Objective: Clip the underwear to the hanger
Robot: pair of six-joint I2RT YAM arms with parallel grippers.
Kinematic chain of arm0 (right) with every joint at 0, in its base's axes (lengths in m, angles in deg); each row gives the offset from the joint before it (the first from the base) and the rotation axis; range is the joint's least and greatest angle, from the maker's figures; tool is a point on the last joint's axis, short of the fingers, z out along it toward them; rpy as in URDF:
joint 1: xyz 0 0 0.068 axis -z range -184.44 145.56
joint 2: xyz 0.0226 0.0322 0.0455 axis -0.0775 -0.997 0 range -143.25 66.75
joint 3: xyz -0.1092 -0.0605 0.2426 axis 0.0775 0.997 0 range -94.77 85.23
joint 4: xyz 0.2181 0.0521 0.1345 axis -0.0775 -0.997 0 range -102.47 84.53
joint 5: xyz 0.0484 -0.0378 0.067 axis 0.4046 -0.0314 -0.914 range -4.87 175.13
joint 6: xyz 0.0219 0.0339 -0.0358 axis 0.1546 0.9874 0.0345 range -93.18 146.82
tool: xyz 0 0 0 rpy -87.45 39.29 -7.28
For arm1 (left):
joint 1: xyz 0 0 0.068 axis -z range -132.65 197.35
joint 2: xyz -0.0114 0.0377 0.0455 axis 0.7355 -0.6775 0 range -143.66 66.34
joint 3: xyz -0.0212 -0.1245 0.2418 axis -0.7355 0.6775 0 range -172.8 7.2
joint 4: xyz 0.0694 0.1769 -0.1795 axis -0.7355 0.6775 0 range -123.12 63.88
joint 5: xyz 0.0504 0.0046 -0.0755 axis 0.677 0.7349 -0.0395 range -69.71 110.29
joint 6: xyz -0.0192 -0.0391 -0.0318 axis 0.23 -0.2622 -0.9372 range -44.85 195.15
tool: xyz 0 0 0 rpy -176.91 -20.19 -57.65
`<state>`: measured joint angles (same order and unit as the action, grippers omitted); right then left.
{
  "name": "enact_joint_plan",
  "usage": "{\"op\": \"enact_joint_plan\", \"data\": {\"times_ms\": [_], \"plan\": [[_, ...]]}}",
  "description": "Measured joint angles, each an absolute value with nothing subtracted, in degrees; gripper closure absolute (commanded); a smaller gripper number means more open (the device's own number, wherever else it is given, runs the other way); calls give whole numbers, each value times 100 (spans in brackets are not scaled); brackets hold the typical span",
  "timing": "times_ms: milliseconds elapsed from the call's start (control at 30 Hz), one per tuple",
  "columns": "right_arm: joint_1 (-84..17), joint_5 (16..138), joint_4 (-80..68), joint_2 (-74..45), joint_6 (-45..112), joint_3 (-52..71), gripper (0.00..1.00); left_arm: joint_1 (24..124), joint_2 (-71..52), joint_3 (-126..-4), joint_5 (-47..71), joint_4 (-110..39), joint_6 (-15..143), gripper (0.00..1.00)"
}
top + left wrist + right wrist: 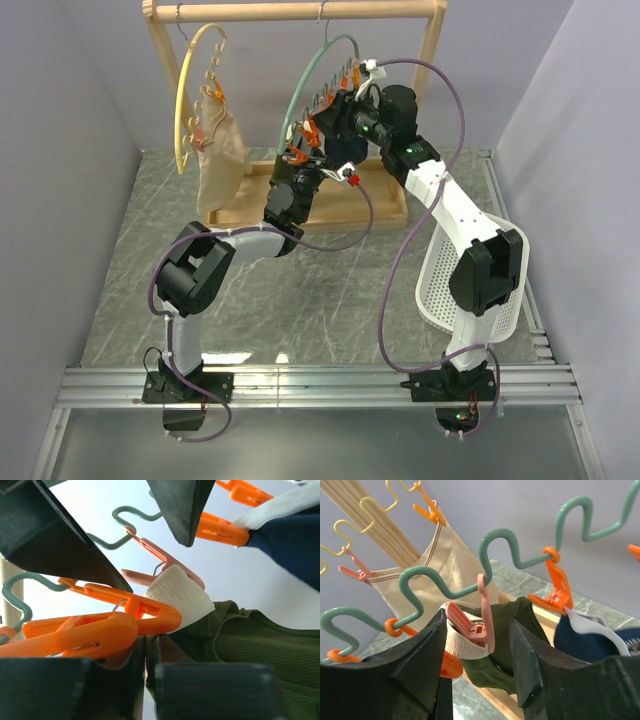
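Observation:
The teal hanger (312,78) hangs on the wooden rail, with its wavy arc in the right wrist view (504,536) and the left wrist view (122,519). The olive underwear (522,622) hangs below it. A pink clip (470,624) is clamped on its tan waistband (181,596). My right gripper (477,620) is open, with one finger on each side of that pink clip. My left gripper (145,650) is just below, shut on a fold of the underwear (260,642) beside an orange clip (75,632).
A navy garment (587,640) hangs on the neighbouring orange clip (556,587). A beige garment (220,150) hangs from the cream-yellow hanger (186,90) on the left. The wooden rack base (375,207) lies below. A white mesh basket (440,285) stands at the right.

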<state>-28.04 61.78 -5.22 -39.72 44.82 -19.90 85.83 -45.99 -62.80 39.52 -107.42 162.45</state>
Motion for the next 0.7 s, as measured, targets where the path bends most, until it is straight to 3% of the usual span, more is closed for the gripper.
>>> {"op": "enact_joint_plan", "data": {"times_ms": [133, 700], "plan": [[-2808, 6195, -561, -3972, 4486, -1990, 38, 8581, -4599, -6260, 4009, -10742, 16215, 65], [-2799, 6304, -684, -3909, 4370, -1990, 31, 8635, -4024, -5604, 4470, -9628, 15511, 20]]}}
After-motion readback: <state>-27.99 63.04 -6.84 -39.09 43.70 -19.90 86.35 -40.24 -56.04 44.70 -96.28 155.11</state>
